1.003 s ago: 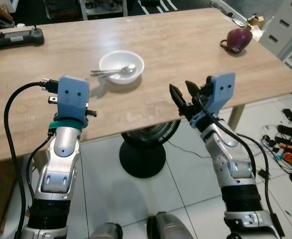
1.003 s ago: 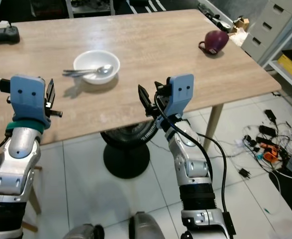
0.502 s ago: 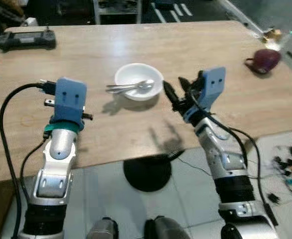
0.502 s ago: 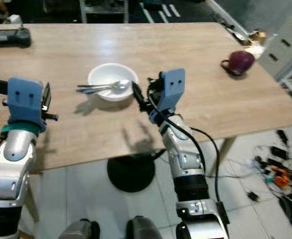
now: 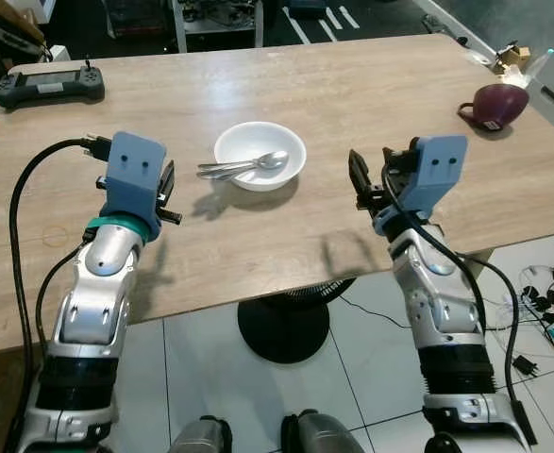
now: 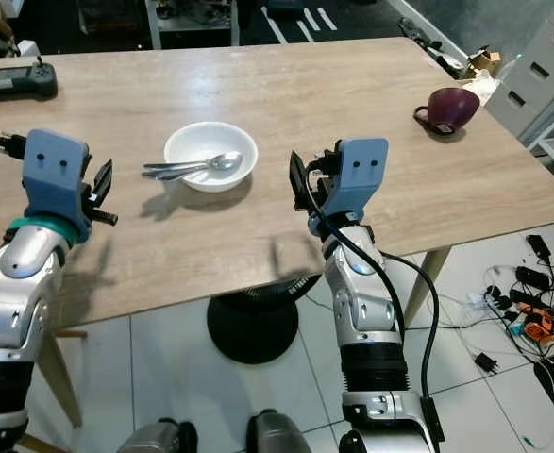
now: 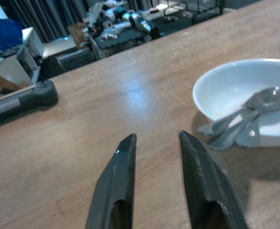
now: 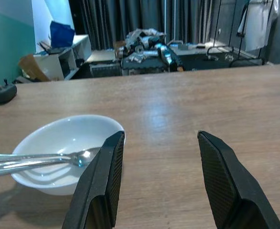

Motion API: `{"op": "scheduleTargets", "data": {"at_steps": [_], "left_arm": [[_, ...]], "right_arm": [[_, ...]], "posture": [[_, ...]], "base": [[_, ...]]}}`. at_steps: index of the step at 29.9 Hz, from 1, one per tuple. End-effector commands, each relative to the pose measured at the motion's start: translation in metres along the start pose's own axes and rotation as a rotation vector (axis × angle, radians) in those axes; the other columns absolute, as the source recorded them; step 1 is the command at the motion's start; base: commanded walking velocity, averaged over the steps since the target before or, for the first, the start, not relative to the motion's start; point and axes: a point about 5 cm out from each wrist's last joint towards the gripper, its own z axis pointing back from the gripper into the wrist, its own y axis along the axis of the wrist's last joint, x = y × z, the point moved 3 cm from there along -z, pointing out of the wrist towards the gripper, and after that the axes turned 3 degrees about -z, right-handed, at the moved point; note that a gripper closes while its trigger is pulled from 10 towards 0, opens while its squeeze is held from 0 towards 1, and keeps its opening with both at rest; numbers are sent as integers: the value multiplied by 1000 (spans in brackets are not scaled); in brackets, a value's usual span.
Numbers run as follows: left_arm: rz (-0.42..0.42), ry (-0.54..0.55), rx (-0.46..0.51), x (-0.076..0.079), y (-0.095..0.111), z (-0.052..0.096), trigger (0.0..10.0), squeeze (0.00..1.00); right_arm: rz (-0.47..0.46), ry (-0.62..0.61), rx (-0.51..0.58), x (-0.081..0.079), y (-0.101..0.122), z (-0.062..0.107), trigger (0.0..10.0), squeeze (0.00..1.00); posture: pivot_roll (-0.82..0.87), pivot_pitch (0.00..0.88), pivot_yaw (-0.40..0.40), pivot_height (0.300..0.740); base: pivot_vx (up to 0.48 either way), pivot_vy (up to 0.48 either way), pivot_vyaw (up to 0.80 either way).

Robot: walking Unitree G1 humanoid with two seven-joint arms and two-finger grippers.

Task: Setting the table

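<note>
White bowl [image 5: 260,155] mid-desk [image 5: 352,85], spoons [image 5: 242,166] resting in it. Right gripper [image 5: 369,177] hovers beside it, jaws wide; left gripper [image 7: 156,181] narrower. Bowl looks hard, slick, breakable: grip the rim; thin spoon handles could slip.

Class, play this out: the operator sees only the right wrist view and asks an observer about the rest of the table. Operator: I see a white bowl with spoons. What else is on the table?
Observer: A purple mug stands near the far right corner.
Operator: Anything on the left?
Observer: A black controller lies at the far left edge.
Operator: Where is the left tool?
Observer: The left tool hovers open, left of the bowl, holding nothing.
</note>
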Motion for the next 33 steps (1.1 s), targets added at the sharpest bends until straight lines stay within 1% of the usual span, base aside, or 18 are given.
{"op": "scheduleTargets", "data": {"at_steps": [1,4,5,7,9,11,12,14,16,17,18,19,21,22,24,25,27,33], "left_arm": [[70,16,-15,-1,-4,-6,10000,1000],[95,16,-17,-1,-4,-8,10000,1000],[147,14,-11,0,-2,-12,10000,1000],[198,7,-2,3,1,-17,10000,1000],[198,7,-2,3,1,-17,10000,1000],[307,-27,24,11,10,-27,10000,1000],[307,-27,24,11,10,-27,10000,1000],[414,-78,18,23,12,-35,10000,1000],[414,-78,18,23,12,-35,10000,1000],[471,-102,8,29,11,-39,10000,745],[509,-115,-1,33,10,-42,10000,0],[564,-131,-16,37,9,-48,10000,0],[564,-131,-16,37,9,-48,10000,0],[611,-145,-32,42,8,-52,10000,0],[643,-160,-48,49,7,-54,10000,0],[643,-160,-48,49,7,-54,10000,0],[673,-170,-59,60,8,-53,10000,0],[715,-165,-71,67,8,-50,10000,0]], "right_arm": [[6,-16,5,3,1,3,10000,0],[6,-16,7,2,1,2,10000,0],[6,-14,7,1,1,2,10000,0],[3,-9,8,0,2,2,10000,0],[3,-9,8,0,2,2,10000,0],[-1,1,8,-5,2,3,10000,0],[-1,1,8,-5,2,3,10000,0],[-5,13,9,-9,3,3,10000,0],[-5,13,9,-9,3,3,10000,0],[-7,17,9,-11,4,3,10000,0],[-8,22,9,-12,4,3,10000,0],[-8,29,8,-14,4,3,10000,0],[-8,29,8,-14,4,3,10000,0],[-9,35,8,-16,5,3,10000,0],[-9,41,8,-17,5,4,10000,0],[-9,41,8,-17,5,4,10000,0],[-10,46,10,-19,6,5,10000,0],[-11,46,10,-19,6,5,10000,0]], "posture": [[-77,4,27,740],[-81,10,23,740],[-83,16,20,740],[-84,22,19,740],[-84,22,19,740],[-95,37,18,740],[-95,37,18,740],[-105,52,17,740],[-105,52,17,740],[-109,58,16,740],[-109,58,16,740],[-118,67,14,740],[-118,67,14,740],[-121,70,16,740],[-126,73,21,740],[-126,73,21,740],[-130,78,26,740],[-126,80,22,740]], "base": [[0,0,0],[0,0,0],[0,0,0],[0,0,0],[0,0,0],[0,0,0],[0,0,0],[0,0,0],[0,0,0],[0,0,0],[0,0,0],[0,0,0],[0,0,0],[0,0,0],[0,0,0],[0,0,0],[0,0,0],[0,0,0]]}}
